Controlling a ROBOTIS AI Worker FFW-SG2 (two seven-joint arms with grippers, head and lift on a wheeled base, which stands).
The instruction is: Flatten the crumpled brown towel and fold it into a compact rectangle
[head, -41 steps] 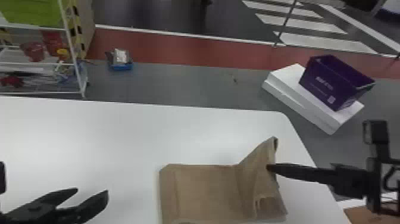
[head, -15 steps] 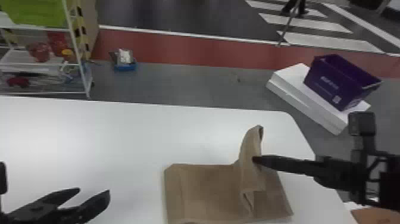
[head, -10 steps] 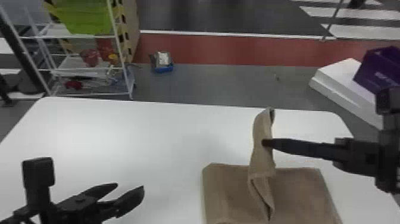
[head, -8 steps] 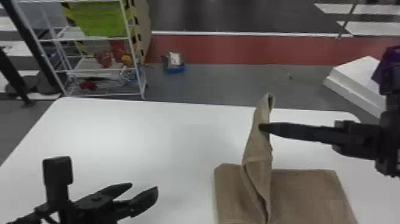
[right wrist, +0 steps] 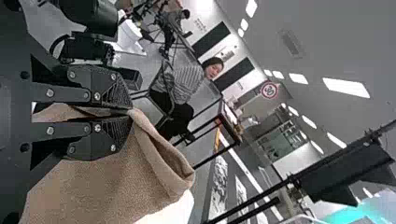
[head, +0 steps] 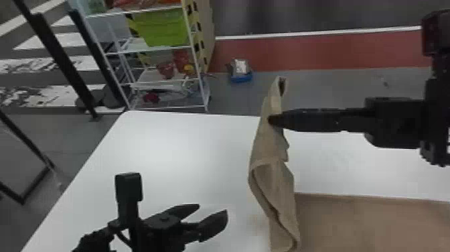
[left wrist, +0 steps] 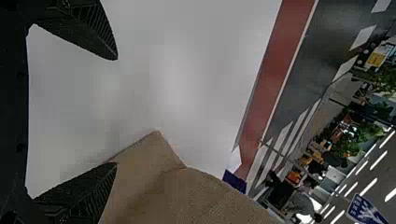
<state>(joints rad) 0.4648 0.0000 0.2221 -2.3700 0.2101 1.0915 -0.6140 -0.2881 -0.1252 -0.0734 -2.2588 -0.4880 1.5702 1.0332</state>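
And here we are, unfolding by my reading: the brown towel [head: 268, 147] looks well past its crumpled stage. My right gripper [head: 273, 120] has it pinched high up, the jaws clenched on cloth, and the right wrist view agrees, with fabric trapped between them and a loose, curling lip spilling out past the tips. Below that grasp the raised flap drops in a narrow, slightly twisted drape, and off to its right the flat part [head: 371, 224] lies smooth on the table [head: 160, 150] with a nice straight far edge.

Over on the left, my left gripper [head: 211, 211] waits above the bare tabletop, jaws spread wide, nothing in them, close to the towel but apart from it.

So what does this want next? I'd say carry the flap over towards my left, then bring it down low and lay it out on the bare table to the left of the flat part, before easing the right jaws apart. Let go too high and that twist could land as a rumple. If it does, a light press from the left should settle it, and then comes the squaring-up into a compact rectangle.
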